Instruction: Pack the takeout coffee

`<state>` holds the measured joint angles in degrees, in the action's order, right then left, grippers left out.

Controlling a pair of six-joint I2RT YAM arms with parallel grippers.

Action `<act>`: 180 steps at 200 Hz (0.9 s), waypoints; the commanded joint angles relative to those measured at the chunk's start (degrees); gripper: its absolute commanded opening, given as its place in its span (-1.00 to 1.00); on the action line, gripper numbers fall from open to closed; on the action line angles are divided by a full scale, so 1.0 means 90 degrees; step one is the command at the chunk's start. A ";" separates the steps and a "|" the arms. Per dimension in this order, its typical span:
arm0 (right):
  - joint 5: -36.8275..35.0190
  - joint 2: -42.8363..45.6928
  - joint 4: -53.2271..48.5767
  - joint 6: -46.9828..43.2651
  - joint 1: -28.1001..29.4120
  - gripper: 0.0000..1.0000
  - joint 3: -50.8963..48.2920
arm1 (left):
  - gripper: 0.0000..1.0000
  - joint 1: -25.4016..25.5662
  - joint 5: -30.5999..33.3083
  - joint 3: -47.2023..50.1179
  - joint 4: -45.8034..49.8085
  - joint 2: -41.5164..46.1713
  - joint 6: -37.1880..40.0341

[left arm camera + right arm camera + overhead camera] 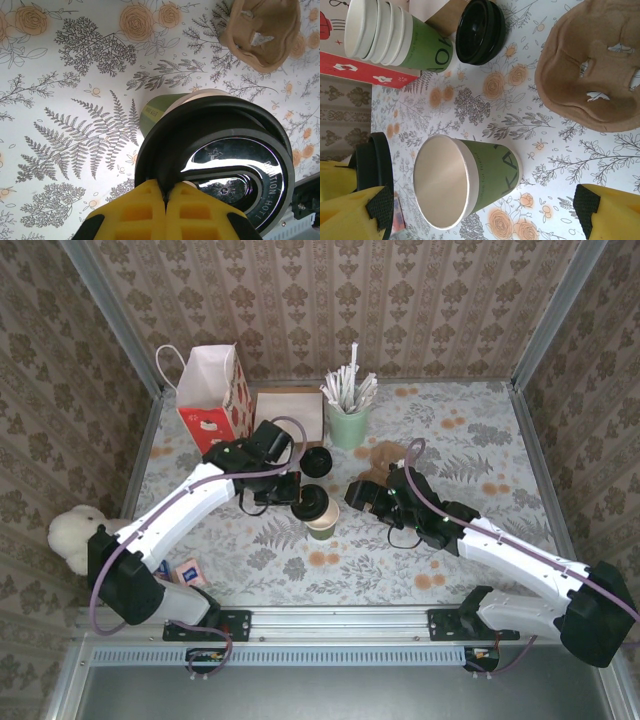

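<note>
Holding the lid: the left gripper (165, 192) is pinched tight on the rim of the black lid (215, 155), its yellow fingers meeting at the lid's near edge.
Lid and cup: from the left wrist the lid covers most of the coffee cup (159, 109), leaving only a strip of green wall and cream rim in sight. From the right wrist the lid hangs off to one side of the cup's mouth with a gap between them, so it is not seated.
Coffee cup: it stands upright near the middle of the bench (470, 430), mouth open and cream inside, just below the tip of the left gripper in the top view.
Right gripper: the right gripper (482, 207) is spread wide and holds nothing. The coffee cup stands ahead of the gap between its fingers, near but untouched.
Cup stack: a stack of lidless green cups (395, 35) stands beyond the coffee cup, close to the red bag.
Spare lids: a pile of black lids (480, 31) sits just beside that stack.
Carrier: a brown pulp carrier (590, 65) lies flat on the bench, apart from the coffee cup, on the right gripper's side.
Straw cup: a pale mint cup of white wrapped straws (347, 427) stands at the far edge.
Bag: a red-and-white paper bag (212, 390) stands upright in the far left corner, with a cardboard box (290, 410) beside it.
</note>
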<state>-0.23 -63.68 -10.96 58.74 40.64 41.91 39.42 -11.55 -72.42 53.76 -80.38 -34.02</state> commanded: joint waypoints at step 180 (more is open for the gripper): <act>0.0471 -0.0288 0.0813 0.0251 -0.0082 0.84 -0.0399 | -1.00 0.0393 0.0283 -0.0018 -0.0238 -0.0670 -0.0153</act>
<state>3.46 -65.76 -4.58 60.27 40.16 38.87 42.41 -8.93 -72.40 51.81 -86.11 -35.99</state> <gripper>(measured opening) 0.921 0.044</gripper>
